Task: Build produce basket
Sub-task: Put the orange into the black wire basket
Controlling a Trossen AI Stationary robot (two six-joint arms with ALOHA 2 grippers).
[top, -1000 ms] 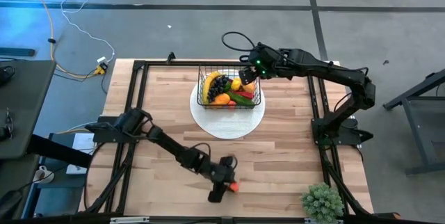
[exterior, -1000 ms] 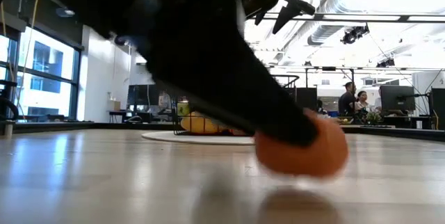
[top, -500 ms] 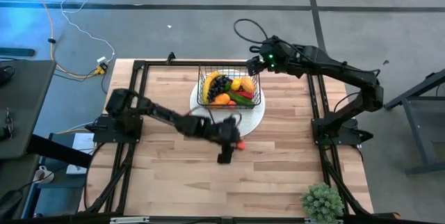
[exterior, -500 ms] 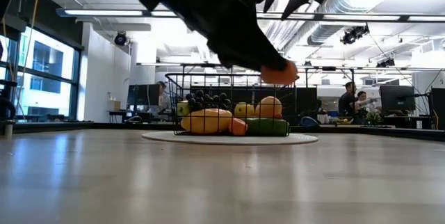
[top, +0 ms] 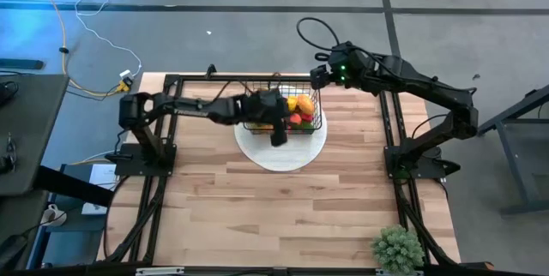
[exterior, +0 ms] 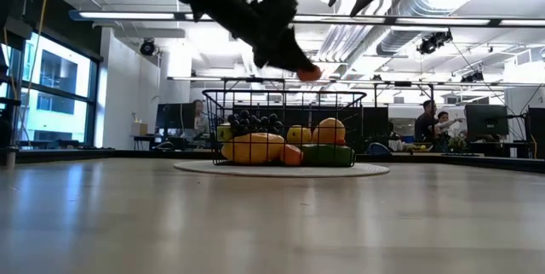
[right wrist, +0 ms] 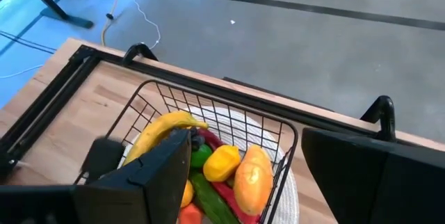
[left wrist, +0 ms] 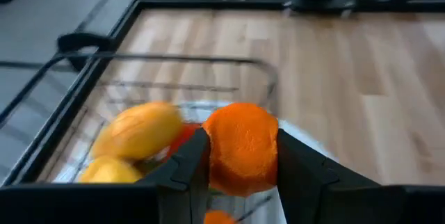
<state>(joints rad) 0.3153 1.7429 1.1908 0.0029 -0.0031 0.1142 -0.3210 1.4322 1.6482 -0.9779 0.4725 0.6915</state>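
The black wire basket (top: 296,115) stands on a white round disc (top: 283,152) at the table's far middle. It holds a banana (right wrist: 167,126), grapes (exterior: 251,122), yellow and orange fruits, a green cucumber (exterior: 328,155) and something red. My left gripper (top: 279,130) hovers over the basket's near side, shut on a small orange fruit (left wrist: 241,147), which shows above the rim in the low view (exterior: 308,73). My right gripper (top: 319,75) is open, raised off the basket's far right corner, touching nothing. My left gripper pinches the orange fruit's two opposite sides (left wrist: 212,151) between its two fingers (left wrist: 191,158). The fingers slant downward from the table's left. The fruit is lifted clear, above the basket's rim (exterior: 285,95).
A spiky green potted plant (top: 397,248) stands at the near right corner. The black frame rails (top: 167,139) run along both table sides. Bare wood fills the near half of the table. People sit at desks in the room beyond (exterior: 433,121).
My left gripper, shut on the orange fruit, has risen from the near middle of the table and swung toward the far edge, ending over the basket; the fruit is lifted clear. My right gripper has drawn back from the basket toward the far right.
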